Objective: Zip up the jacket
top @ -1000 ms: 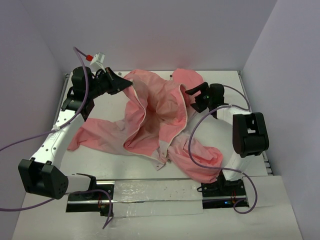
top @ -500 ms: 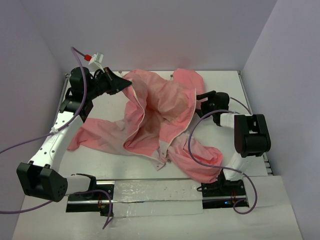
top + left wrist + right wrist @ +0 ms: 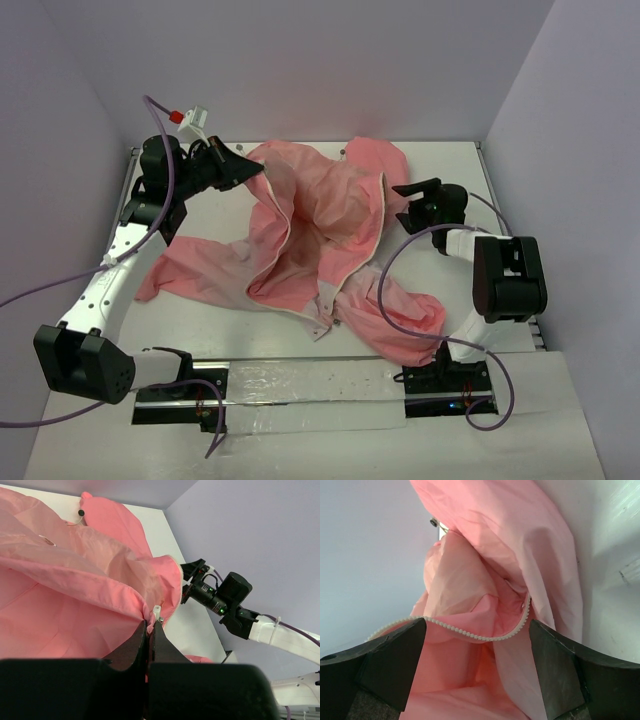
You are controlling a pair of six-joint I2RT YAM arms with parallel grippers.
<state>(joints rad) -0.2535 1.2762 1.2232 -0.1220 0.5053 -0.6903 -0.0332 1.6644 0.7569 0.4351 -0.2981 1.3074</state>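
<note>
Jacket [image 3: 320,235] sprawls unzipped across table [image 3: 450,165]. My left claw [image 3: 150,624] pinches its zipper edge near far left corner; my right claw [image 3: 477,627] stands spread beside the fabric.

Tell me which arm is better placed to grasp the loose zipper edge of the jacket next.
Right, probably. The right fingers stand open and empty, and the zipper teeth run straight across the gap between them. The left fingers are shut on the jacket at its edge, so that arm is occupied.
</note>
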